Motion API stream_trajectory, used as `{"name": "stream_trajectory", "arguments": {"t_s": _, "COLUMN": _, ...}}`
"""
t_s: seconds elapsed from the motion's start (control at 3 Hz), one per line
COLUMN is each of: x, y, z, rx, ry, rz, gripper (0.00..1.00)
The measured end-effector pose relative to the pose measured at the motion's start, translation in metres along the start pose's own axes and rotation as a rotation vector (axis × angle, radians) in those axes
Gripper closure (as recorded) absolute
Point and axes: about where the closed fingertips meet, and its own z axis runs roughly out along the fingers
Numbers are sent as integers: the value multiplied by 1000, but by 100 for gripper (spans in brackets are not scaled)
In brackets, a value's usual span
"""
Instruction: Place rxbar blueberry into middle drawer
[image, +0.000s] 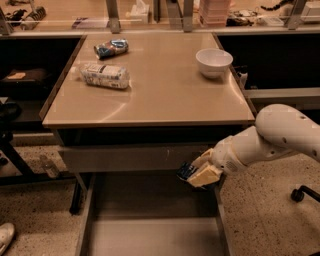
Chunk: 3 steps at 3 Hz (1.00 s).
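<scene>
Plainly the carrying step is in hand. In the camera view the end effector (199, 173) hangs just below the desk's front edge, toward the front right corner. It is clamped on the rxbar blueberry (186, 171), whose dark wrapper juts out to the left of the pale fingers (204, 176). Both sit over the back right part of the open middle drawer (150, 235), just in front of the closed grey drawer front (125, 158) above it. The bar is not yet in the tray.

The next move, I judge, calls for lowering the bar toward the drawer's grey floor. It should keep off the thin right wall, and then the fingers should part so the bar lands flat.

On the tan desk (165, 100) a blue-and-silver drink can (111, 48) lies near the back left corner. A whitish bottle (105, 75) lies just in front of it by the left edge. A white bowl (214, 62) stands near the back right corner. The floor (260, 225) around is speckled, and a chair caster (298, 194) shows at the right.
</scene>
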Motion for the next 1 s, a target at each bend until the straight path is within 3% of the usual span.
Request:
{"name": "stream_trajectory", "arguments": {"t_s": 0.33, "x": 28, "y": -27, "z": 57, "rx": -34, "ry": 15, "rz": 94, "gripper": 100}}
{"name": "stream_trajectory", "arguments": {"t_s": 0.67, "x": 53, "y": -43, "z": 97, "rx": -20, "ry": 21, "rz": 146, "gripper": 100}}
{"name": "stream_trajectory", "arguments": {"t_s": 1.0, "x": 62, "y": -49, "z": 114, "rx": 45, "ry": 32, "rz": 128, "gripper": 100}}
